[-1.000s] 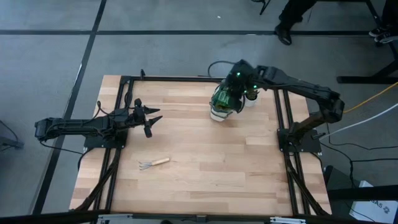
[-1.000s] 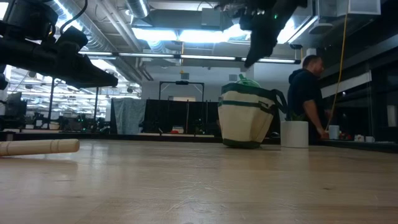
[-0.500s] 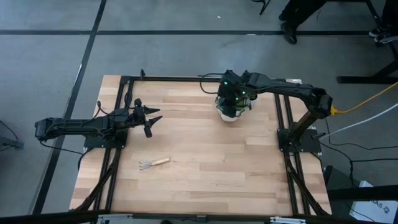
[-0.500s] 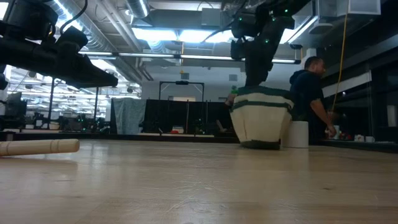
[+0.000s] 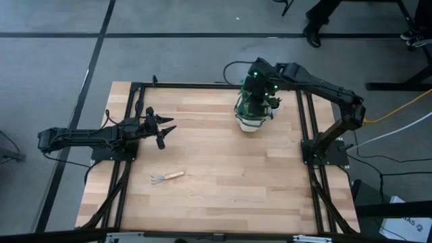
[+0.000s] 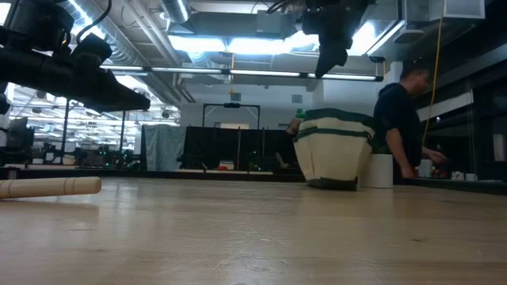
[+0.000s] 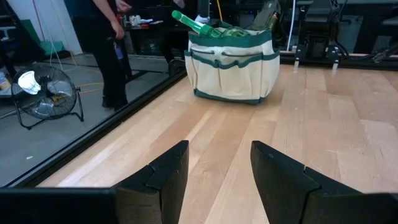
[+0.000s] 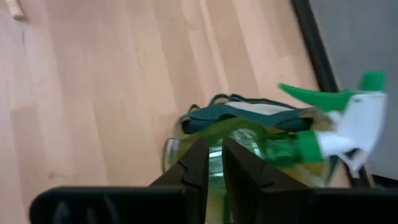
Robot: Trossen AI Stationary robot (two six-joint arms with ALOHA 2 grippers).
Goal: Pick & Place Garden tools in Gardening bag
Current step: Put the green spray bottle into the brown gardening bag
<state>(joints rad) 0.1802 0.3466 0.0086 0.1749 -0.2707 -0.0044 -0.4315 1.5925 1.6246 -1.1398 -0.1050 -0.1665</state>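
Observation:
The olive-and-beige gardening bag (image 5: 250,119) stands on its dark green base at the table's far right; it also shows in the low view (image 6: 333,150) and the left wrist view (image 7: 233,65). A green-and-white sprayer piece (image 8: 348,121) sticks out of its top. My right gripper (image 6: 326,63) hangs above the bag, pointing down, its fingers (image 8: 198,163) drawn together to a narrow slit and holding nothing. My left gripper (image 5: 164,126) is open and empty above the table's left side. The wooden-handled pronged rake (image 5: 165,177) lies flat on the table near the left front. The other tools are hidden or out of view.
A small white pot (image 6: 379,170) stands just beside the bag on its right. Black frame rails (image 5: 307,128) run along the table's sides. A person (image 6: 402,119) stands beyond the far right of the table. Bare wood lies between the rake and the bag.
My right gripper went down onto the top of the bag and has risen clear again. The bag has slid a little toward the table's right edge, closer to the white pot, and stays upright.

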